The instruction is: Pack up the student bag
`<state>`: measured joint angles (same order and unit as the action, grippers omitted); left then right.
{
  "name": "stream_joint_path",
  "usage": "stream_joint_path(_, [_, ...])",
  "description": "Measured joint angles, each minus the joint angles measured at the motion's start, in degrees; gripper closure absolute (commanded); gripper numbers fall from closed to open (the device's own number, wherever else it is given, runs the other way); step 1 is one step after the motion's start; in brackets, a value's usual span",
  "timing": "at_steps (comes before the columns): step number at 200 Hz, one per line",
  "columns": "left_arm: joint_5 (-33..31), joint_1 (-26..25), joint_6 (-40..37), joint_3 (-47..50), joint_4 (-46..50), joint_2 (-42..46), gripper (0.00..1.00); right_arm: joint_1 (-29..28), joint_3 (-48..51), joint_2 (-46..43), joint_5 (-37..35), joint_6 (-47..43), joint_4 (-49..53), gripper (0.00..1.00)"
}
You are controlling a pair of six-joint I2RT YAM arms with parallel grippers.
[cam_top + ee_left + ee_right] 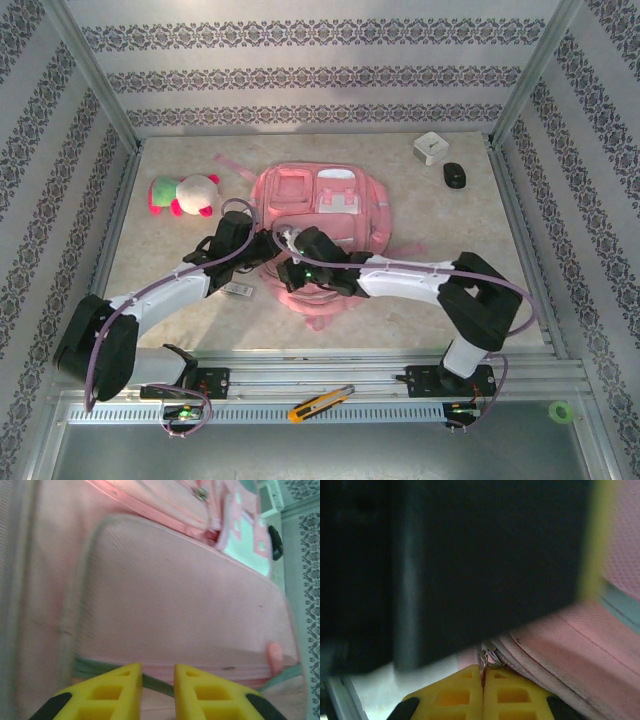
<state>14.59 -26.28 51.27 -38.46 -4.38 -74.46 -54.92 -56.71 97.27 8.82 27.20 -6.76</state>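
Pink student bag point(320, 215) lies on desk point(450, 225); right hand point(482, 672) pinches its zipper pull point(490, 658), left hand point(157, 671) slightly parted, empty.

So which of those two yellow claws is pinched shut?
The right gripper: its fingers meet, nipping the student bag's metal zipper pull. The left gripper's fingers stand apart, with a clear gap between them.

The beige marbled table point(450, 215) carries five items.

- Centre: the pink student bag point(320, 200), lying flat.
- 10 o'clock: a pink, green and white plush toy point(185, 194), apart from the bag.
- 1 o'clock: a white box point(430, 148), with a black oval object point(455, 175) near it.
- 8 o'clock: a small flat item point(238, 290), near the bag.
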Motion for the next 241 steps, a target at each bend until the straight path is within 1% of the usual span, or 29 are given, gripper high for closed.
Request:
stream_joint_path(16, [-0.20, 0.02, -1.11, -0.02, 0.11, 1.40, 0.63, -0.11, -0.42, -0.50, 0.72, -0.31, -0.33, 0.67])
stream_joint_path(30, [-0.46, 0.04, -2.89, -0.02, 0.87, 3.52, 0.59, -0.37, -0.42, -2.40, 1.46, -1.95, 0.76, 0.57])
stream_joint_path(45, [-0.39, 0.04, -5.11, -0.04, 2.34, 5.92, 0.57, -0.44, -0.07, -6.40, 1.97, -4.17, 3.39, 0.53])
stream_joint_path(64, [0.22, 0.04, -8.55, -0.02, 5.22, 9.38, 0.55, 0.42, 0.42, -14.08, 3.65, -7.85, 7.28, 0.49])
stream_joint_path(74, [0.44, -0.02, -10.36, -0.02, 6.84, 11.08, 0.54, 1.49, 0.85, -17.90, 5.20, -9.81, 8.70, 0.49])
stream_joint_path(92, [0.39, -0.52, -13.64, 0.42, 9.62, 14.32, 0.53, 5.03, 1.90, -23.78, 6.73, -14.38, 11.13, 0.49])
stream_joint_path(115, [-0.02, -1.07, -17.92, 1.92, 13.35, 18.12, 0.54, 8.11, 2.23, -25.68, 5.77, -23.41, 15.52, 0.49])
stream_joint_path(136, [-0.33, -1.14, -21.40, 3.52, 16.11, 19.41, 0.54, 8.22, 1.81, -22.93, 3.72, -33.31, 20.52, 0.48])
stream_joint_path(160, [-0.72, -1.31, -24.63, 5.40, 18.10, 19.02, 0.55, 8.15, -0.04, -16.81, 0.83, -42.60, 24.55, 0.46])
stream_joint_path(188, [-0.61, -1.60, -26.88, 6.12, 17.97, 16.37, 0.55, 8.00, -1.92, -11.74, -2.08, -49.86, 26.12, 0.45])
stream_joint_path(211, [-0.20, -2.03, -27.87, 6.27, 16.48, 13.18, 0.57, 7.78, -3.19, -9.46, -4.09, -53.51, 25.81, 0.45])
stream_joint_path(226, [0.02, -2.25, -28.41, 6.43, 15.23, 11.43, 0.60, 7.78, -3.48, -8.57, -5.42, -55.19, 25.18, 0.49])
stream_joint_path(241, [-0.04, -2.27, -28.89, 6.43, 14.32, 9.75, 0.68, 7.78, -3.52, -7.82, -6.82, -56.33, 24.48, 0.63])
